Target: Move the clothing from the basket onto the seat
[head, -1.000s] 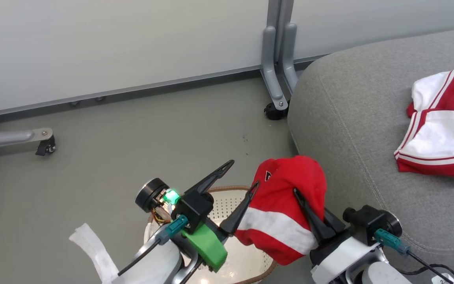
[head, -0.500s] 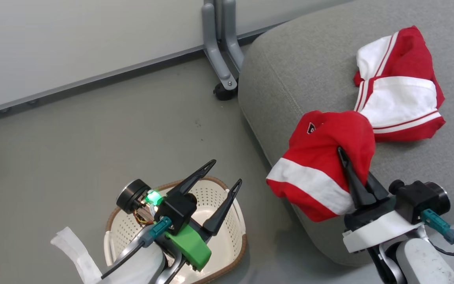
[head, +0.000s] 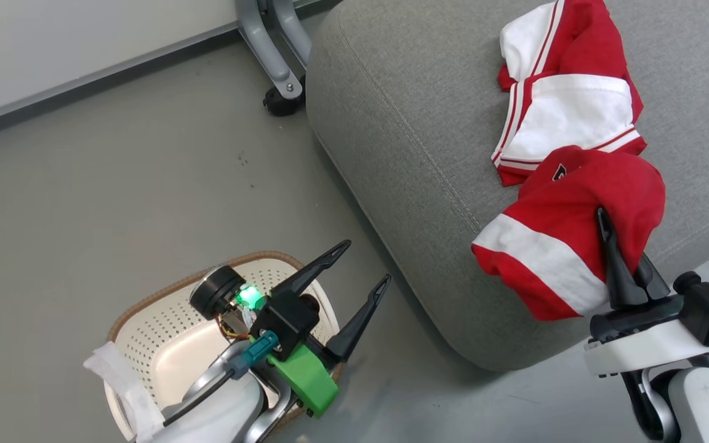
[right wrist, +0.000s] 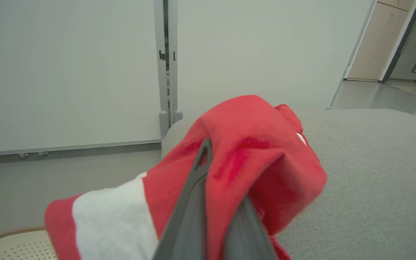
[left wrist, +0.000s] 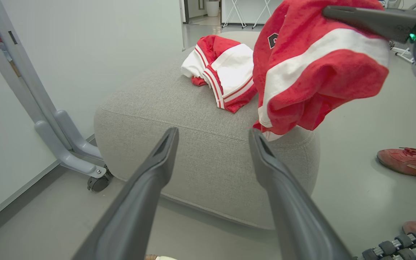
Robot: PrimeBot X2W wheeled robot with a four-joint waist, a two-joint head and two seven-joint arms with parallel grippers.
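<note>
My right gripper (head: 607, 224) is shut on a red garment with a white band (head: 560, 246), which hangs over the near edge of the light-grey seat (head: 404, 123). In the right wrist view the cloth (right wrist: 258, 144) drapes over the closed fingers (right wrist: 197, 187). A second red-and-white garment (head: 567, 111) lies on the seat just beyond it. The left gripper (head: 365, 263) stands open and empty over the cream basket (head: 164, 289), whose visible inside holds no clothing. In the left wrist view, the left gripper (left wrist: 213, 133) faces the seat (left wrist: 193, 119) and the held garment (left wrist: 309, 68).
A grey partition foot with a caster (head: 277, 86) stands on the floor beside the seat's far corner. A person's red shoe (left wrist: 399, 160) rests on the floor past the seat. Grey floor lies between basket and seat.
The head view has swung right. My right gripper has carried the red garment from above the basket to over the seat's near edge, next to the other garment. The left gripper stays open over the basket.
</note>
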